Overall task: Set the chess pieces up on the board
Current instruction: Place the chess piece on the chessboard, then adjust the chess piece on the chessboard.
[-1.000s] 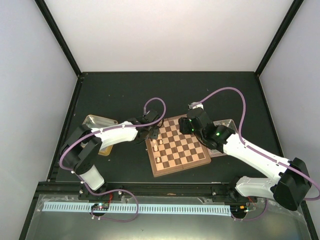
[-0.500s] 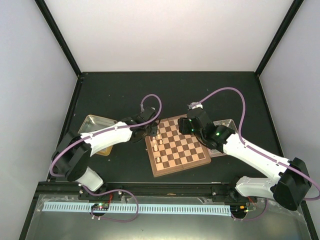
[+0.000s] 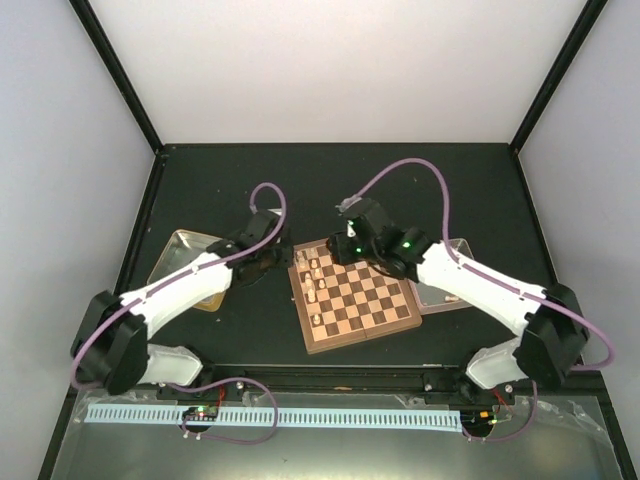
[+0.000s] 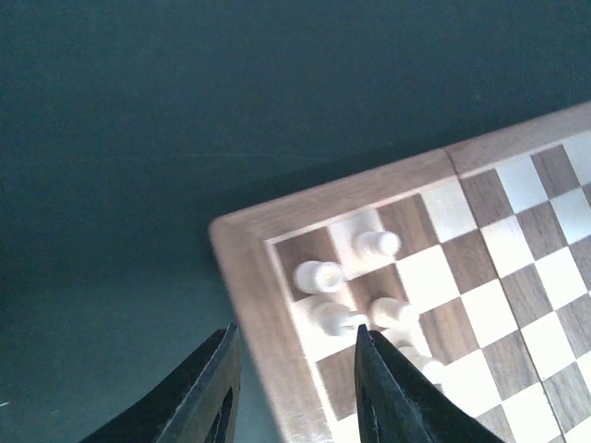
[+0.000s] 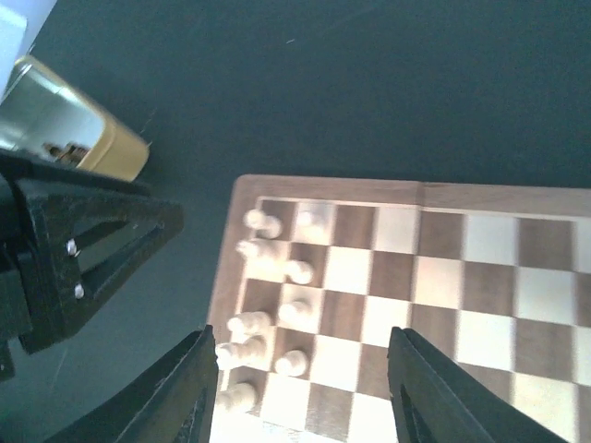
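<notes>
Your left gripper, fingers apart and empty, sits at the board's far left corner; right gripper, fingers spread wide, hangs above pale pieces.

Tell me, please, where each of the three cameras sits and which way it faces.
Top external: above and behind the arms, looking down on the table and board; both arms show whole.
Left wrist: on the left arm, looking down at the board's corner and pale chess pieces; the open left gripper shows below.
Right wrist: on the right arm, facing those chess pieces and the gold tin; the open right gripper shows, the left arm at left.
Shared: both wrist views hold that board corner.
</notes>
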